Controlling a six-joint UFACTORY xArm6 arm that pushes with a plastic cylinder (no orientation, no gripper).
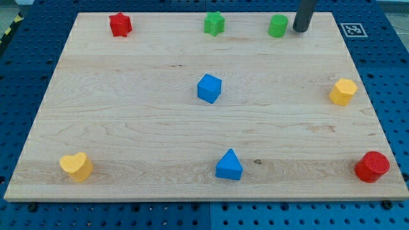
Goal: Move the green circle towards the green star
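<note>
Cut off and hard to read

The rod's upper part runs out past the view's top edge, so only its lower stretch and my tip (300,30) show. The tabletop's (128,115) surrounding blue pegboard (396,96) is cropped at every edge, and the corner marker (353,29) is too small to read.

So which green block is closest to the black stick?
The green circle. It sits just to the view's left of my tip, nearly touching it. The green star is farther off to the view's left.
</note>
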